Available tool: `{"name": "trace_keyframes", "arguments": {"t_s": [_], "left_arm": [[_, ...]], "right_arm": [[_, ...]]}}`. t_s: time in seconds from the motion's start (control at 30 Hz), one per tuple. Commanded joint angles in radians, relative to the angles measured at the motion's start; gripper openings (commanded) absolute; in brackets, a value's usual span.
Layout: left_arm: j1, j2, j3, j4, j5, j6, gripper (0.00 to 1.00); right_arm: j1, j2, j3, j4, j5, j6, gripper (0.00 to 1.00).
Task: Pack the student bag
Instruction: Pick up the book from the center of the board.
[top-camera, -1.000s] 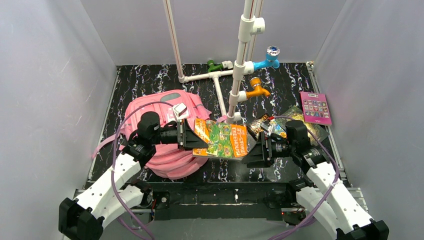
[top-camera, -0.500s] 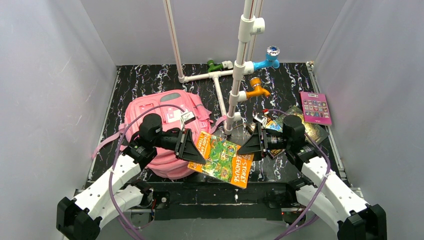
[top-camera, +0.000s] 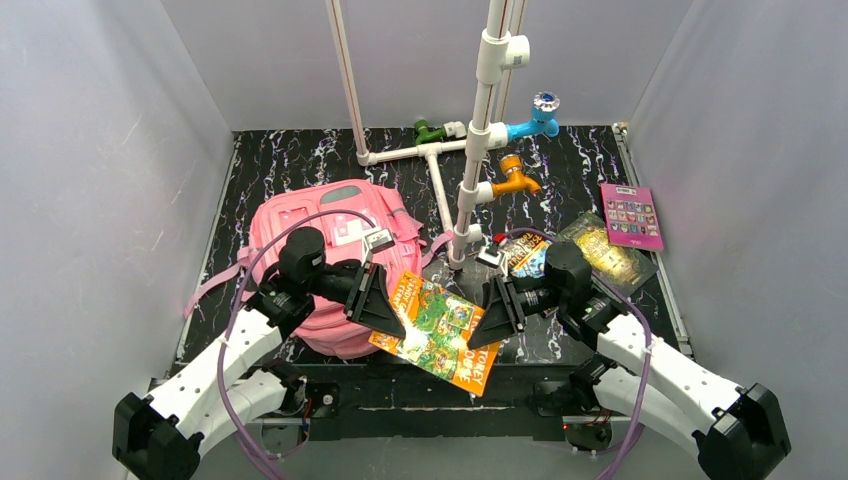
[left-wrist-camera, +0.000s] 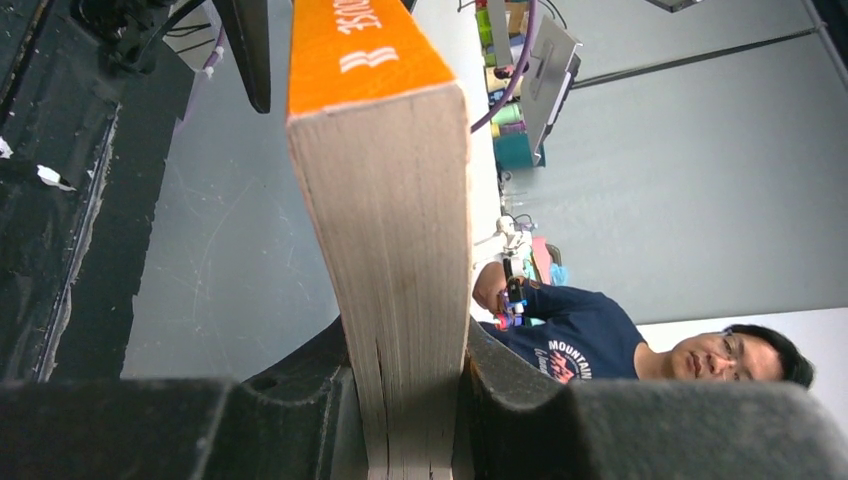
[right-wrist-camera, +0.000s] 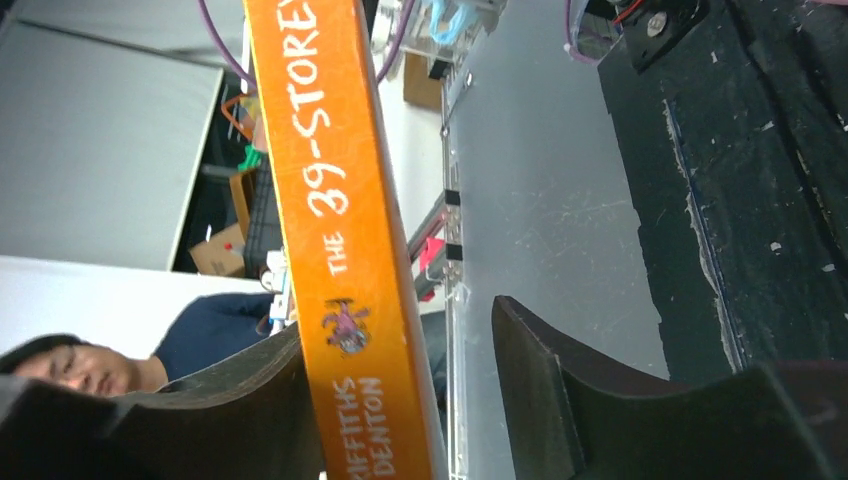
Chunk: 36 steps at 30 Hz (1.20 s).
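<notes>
Fingers of the left arm, the left fingers (top-camera: 378, 298), are clamped on an orange paperback book (top-camera: 440, 325). The left wrist view shows the page block pinched tight between the two black pads (left-wrist-camera: 300, 415), with no gap on either side. The right fingers (top-camera: 492, 312) stand apart around the opposite edge of the same book. In the right wrist view one finger (right-wrist-camera: 200, 400) lies against the cover by the orange spine (right-wrist-camera: 340, 250), which reads "THE 39-STOREY". The other finger (right-wrist-camera: 560, 370) is clear of the book, with grey wall showing in the gap.

From above, the book hangs tilted between the two arms, with its green illustrated cover facing up. Its lower corner reaches out past the near edge of the black marbled bench (top-camera: 290, 165).

The student bag (top-camera: 320, 215), a large pink backpack, lies on the left part of the bench. The left arm reaches across its near side, and the book is just to its right.

Behind stands a white pipe rig (top-camera: 470, 180) with blue (top-camera: 535, 115), orange (top-camera: 515, 182) and green (top-camera: 430, 131) taps. Two more books (top-camera: 610, 255) lie near the right arm, and a pink card (top-camera: 631, 215) lies beyond them.
</notes>
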Motion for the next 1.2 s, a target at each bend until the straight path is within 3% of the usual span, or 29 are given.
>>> {"name": "trace_keyframes", "arguments": {"t_s": [0.0,0.07,0.1,0.17,0.23,0.27,0.4,0.43,0.47,0.53,0.6,0.7,0.77,0.93,1.17], "left_arm": [[-0.005,0.010,0.014,0.048,0.058,0.002,0.00],[0.000,0.033,0.027,-0.058,0.021,0.060,0.00],[0.008,0.051,0.071,-0.263,-0.046,0.205,0.01],[0.011,0.102,0.224,-0.787,-0.315,0.538,0.17],[0.009,0.132,0.321,-1.045,-0.606,0.671,0.28],[0.010,0.130,0.346,-1.096,-0.712,0.698,0.34],[0.008,0.026,0.357,-1.094,-0.952,0.727,0.64],[0.006,-0.004,0.352,-1.079,-1.012,0.740,0.80],[-0.001,-0.034,0.345,-1.062,-1.033,0.758,0.86],[-0.034,-0.069,0.334,-1.015,-1.009,0.822,0.87],[-0.130,-0.072,0.319,-0.979,-1.094,0.897,0.92],[-0.323,0.061,0.361,-1.069,-1.288,0.997,0.90],[-0.387,0.179,0.396,-1.142,-1.404,1.015,0.88],[-0.407,0.347,0.399,-1.143,-1.499,1.010,0.72],[-0.410,0.352,0.342,-1.059,-1.569,0.970,0.52]], "right_arm": [[0.065,0.042,-0.019,0.145,0.017,-0.006,0.53],[0.089,0.058,-0.024,0.157,0.038,-0.006,0.19],[0.092,0.060,-0.028,0.141,0.053,-0.014,0.01],[0.098,0.059,-0.046,0.126,0.076,-0.010,0.01],[0.099,0.051,-0.063,0.086,0.109,-0.010,0.01],[0.100,0.044,-0.072,0.064,0.126,-0.002,0.01],[0.114,0.012,-0.078,0.009,0.192,0.042,0.01],[0.119,0.008,-0.071,-0.017,0.206,0.040,0.01],[0.126,0.006,-0.065,-0.033,0.220,0.039,0.01],[0.140,0.008,-0.056,-0.047,0.240,0.047,0.01],[0.164,0.023,-0.044,-0.051,0.245,0.054,0.01],[0.197,0.051,-0.010,-0.137,0.237,-0.004,0.01],[0.204,0.057,0.012,-0.235,0.236,-0.071,0.01],[0.210,0.018,0.004,-0.307,0.246,-0.089,0.01],[0.219,-0.050,-0.038,-0.312,0.275,-0.054,0.01]]}}
